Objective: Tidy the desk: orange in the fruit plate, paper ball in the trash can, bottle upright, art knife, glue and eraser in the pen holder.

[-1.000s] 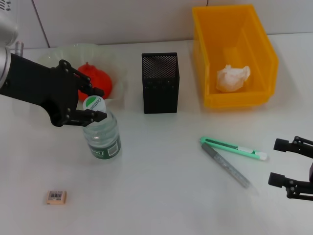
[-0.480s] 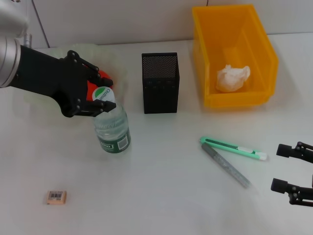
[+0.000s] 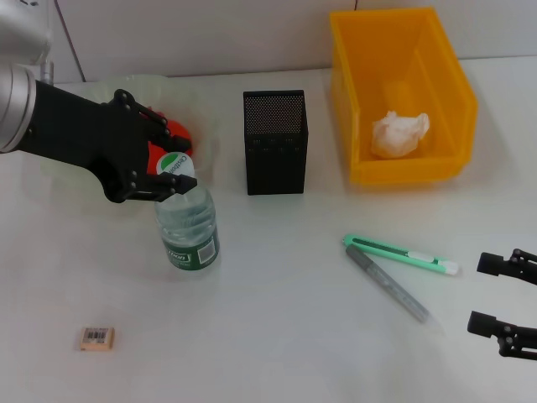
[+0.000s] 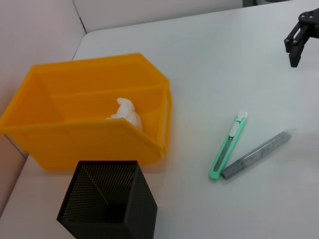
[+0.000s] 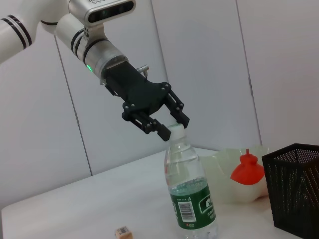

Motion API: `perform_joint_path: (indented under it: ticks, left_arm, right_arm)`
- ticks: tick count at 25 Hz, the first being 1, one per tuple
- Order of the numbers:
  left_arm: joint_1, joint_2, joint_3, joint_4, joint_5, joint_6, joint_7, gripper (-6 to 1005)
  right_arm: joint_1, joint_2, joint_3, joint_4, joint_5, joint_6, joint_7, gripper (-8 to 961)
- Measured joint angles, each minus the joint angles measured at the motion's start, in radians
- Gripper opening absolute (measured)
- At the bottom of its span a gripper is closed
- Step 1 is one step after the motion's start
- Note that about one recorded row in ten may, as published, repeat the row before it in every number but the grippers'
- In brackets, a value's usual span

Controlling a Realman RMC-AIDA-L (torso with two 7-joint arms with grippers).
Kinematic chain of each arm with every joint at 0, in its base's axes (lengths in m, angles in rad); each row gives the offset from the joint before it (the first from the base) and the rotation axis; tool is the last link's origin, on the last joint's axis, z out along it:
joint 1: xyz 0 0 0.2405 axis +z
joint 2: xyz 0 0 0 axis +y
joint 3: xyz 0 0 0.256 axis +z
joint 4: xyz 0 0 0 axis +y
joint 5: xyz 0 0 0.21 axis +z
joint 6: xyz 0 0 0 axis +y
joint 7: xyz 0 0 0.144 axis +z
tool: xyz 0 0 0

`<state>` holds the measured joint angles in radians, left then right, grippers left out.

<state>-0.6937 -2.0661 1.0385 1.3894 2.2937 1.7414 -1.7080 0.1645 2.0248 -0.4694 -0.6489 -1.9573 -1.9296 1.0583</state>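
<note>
The bottle point(image 3: 188, 227) stands upright on the table in front of the fruit plate point(image 3: 143, 84). My left gripper point(image 3: 174, 168) is shut on its white cap from the side; the right wrist view shows that gripper point(image 5: 173, 127) at the cap too. The orange point(image 3: 181, 136) lies in the plate, partly hidden behind that hand. In the trash can point(image 3: 407, 172) sits the paper ball point(image 3: 400, 134). The art knife point(image 3: 398, 254) and the grey glue stick point(image 3: 388, 284) lie side by side right of centre. Near the front left lies the eraser point(image 3: 96, 337). My right gripper point(image 3: 491, 292) hangs open at the right edge.
The black mesh pen holder point(image 3: 275, 143) stands between the plate and the yellow bin, at the back of the table. A white wall runs behind everything. Bare tabletop lies between the bottle and the knife.
The bottle has shifted a little to the right. The left hand moved slightly right with the cap. The right gripper has drifted slightly toward the edge.
</note>
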Motion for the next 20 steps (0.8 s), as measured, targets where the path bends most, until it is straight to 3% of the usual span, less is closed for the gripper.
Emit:
perform_joint_path:
  ticks: [18,20]
  left_arm:
    - [0.009,-0.001,0.0,0.042,0.001,-0.005,-0.019,415]
    - [0.009,-0.001,0.001,0.046,0.0,-0.005,-0.021,449]
  right_arm:
    - [-0.004,0.001,0.0,0.0,-0.002,-0.002,0.0,833]
    - [-0.005,0.003,0.0,0.0,-0.002,-0.002,0.0,833]
